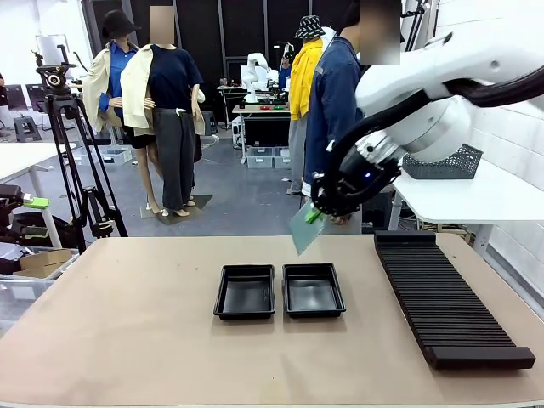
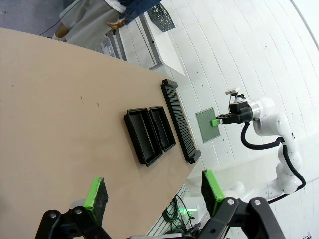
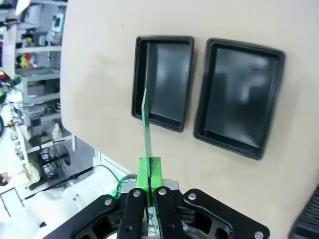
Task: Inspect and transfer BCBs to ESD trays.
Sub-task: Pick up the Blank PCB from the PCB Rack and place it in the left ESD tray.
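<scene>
My right gripper hangs above the table's far middle, shut on a thin green BCB that tilts down from its pads. In the right wrist view the BCB shows edge-on, rising from the shut green pads across part of the left tray. Two black ESD trays lie side by side mid-table, both with bare floors. From the left wrist view, my left gripper stands open high above the table, with the trays and the BCB far off.
A long black ribbed rack lies along the table's right side. A person in a blue jacket stands at the far edge behind my right arm. A tripod stands off the far left corner. A grey mesh basket sits on a white table.
</scene>
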You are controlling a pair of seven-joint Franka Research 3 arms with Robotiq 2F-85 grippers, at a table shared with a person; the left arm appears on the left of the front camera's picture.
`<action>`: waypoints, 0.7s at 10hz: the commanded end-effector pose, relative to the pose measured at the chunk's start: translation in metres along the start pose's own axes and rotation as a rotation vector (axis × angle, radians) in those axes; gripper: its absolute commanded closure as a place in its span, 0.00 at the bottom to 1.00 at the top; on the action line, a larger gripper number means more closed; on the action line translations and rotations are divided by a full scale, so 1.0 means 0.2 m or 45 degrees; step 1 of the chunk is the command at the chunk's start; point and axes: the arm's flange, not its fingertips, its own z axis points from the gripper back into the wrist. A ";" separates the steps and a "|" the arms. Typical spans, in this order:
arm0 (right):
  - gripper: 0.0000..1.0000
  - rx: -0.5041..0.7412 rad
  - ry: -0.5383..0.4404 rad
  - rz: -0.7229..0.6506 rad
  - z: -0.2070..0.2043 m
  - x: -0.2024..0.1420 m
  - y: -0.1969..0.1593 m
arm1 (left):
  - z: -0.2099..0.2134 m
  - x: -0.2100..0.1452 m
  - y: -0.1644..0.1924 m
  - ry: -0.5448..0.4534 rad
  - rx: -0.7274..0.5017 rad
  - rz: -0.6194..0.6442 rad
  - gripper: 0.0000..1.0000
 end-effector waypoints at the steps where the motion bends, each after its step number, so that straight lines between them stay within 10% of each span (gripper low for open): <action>1: 1.00 0.026 0.001 -0.042 -0.16 0.06 0.04 | 0.01 0.00 0.00 0.000 0.007 -0.003 0.00; 7: 1.00 0.056 0.061 -0.045 -0.61 0.19 0.09 | 0.01 0.00 0.00 0.000 0.007 -0.003 0.00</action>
